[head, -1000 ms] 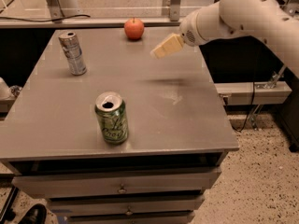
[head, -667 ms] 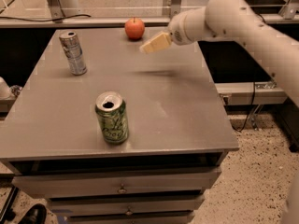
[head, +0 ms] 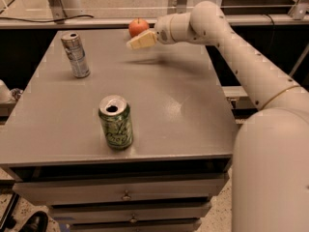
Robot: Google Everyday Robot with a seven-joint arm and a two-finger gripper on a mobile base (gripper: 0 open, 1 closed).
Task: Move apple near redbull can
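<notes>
The red-orange apple (head: pixel 138 27) sits at the far edge of the grey table (head: pixel 174 100), near the middle. The slim silver redbull can (head: pixel 76 55) stands upright at the far left of the table. My gripper (head: pixel 140 41) hangs just in front of and below the apple, a little above the table, with its pale fingers pointing left. It holds nothing that I can see. The white arm reaches in from the right.
A wider green can (head: pixel 116 122) stands upright near the front middle of the table. Drawers (head: pixel 125 195) sit under the tabletop. A rail (head: pixel 96 21) runs behind the table's far edge.
The gripper has moved left along the far side of the table, from right of the apple to just in front of it. The cans and apple have not moved.
</notes>
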